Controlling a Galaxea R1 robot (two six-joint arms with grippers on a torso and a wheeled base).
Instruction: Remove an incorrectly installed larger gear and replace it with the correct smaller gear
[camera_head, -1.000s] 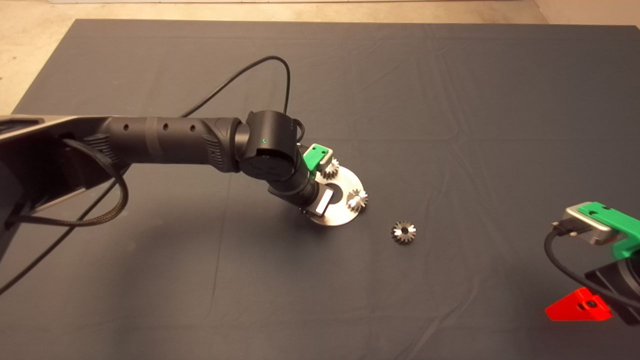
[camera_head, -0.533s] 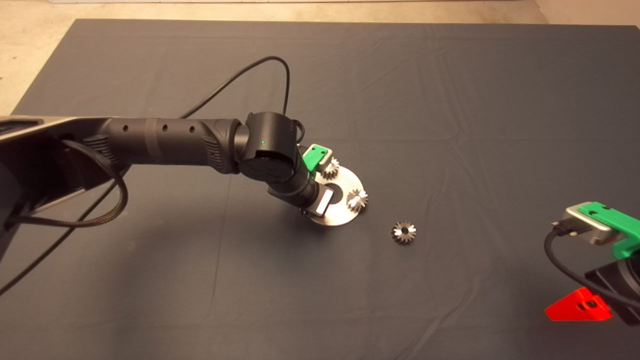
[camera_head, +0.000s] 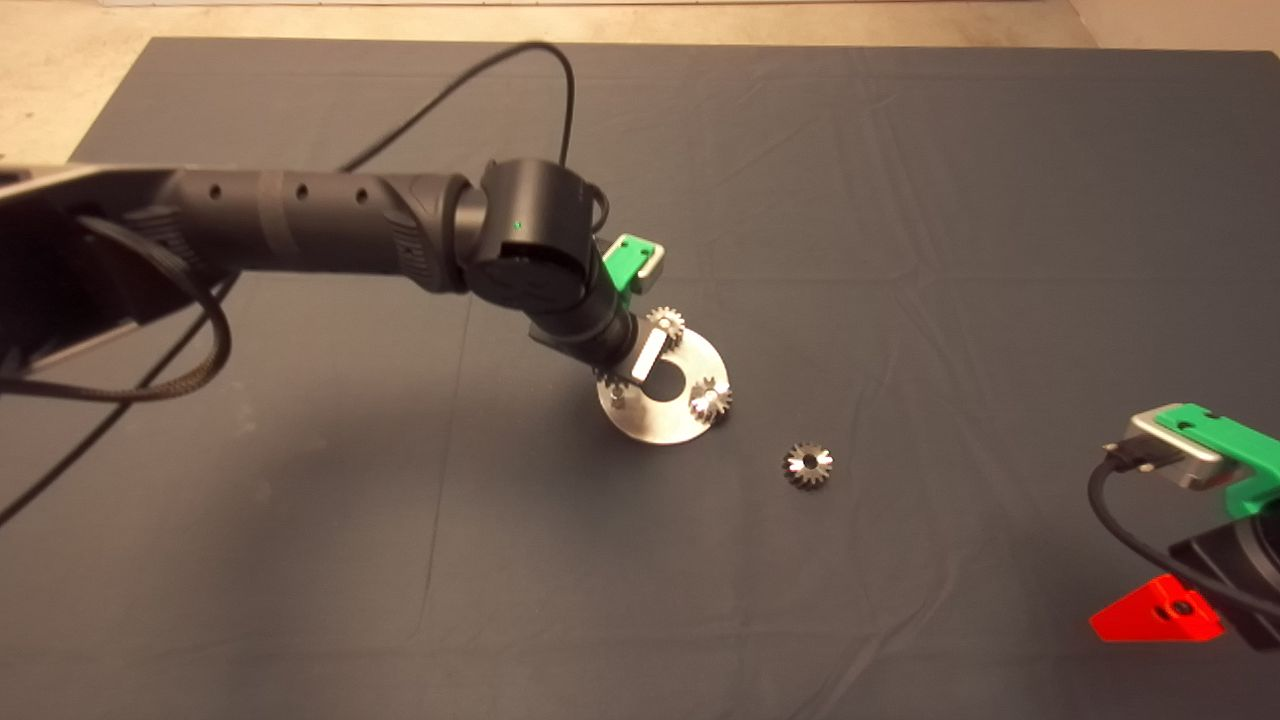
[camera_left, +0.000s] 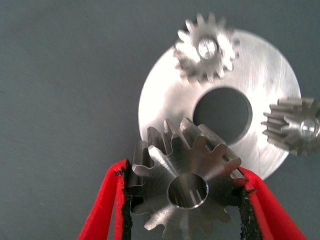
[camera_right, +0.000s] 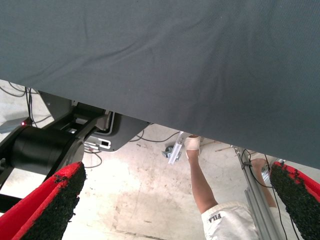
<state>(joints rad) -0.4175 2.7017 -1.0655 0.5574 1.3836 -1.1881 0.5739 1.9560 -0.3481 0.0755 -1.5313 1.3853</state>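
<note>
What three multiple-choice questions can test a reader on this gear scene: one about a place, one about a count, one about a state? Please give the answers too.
1. Where is the loose smaller gear?
A. on the mat, beside the round steel plate
B. on the plate
C. in the right gripper

2. How many small gears sit on the plate?
A. none
B. two
C. four

3. What state is the left gripper in?
A. open and empty
B. shut on the larger gear
C. out of view

Answers: 1 A, it lies alone on the mat, apart from the plate. 2 B, the left wrist view shows two on pins. 3 B, both red fingers press its teeth.
</note>
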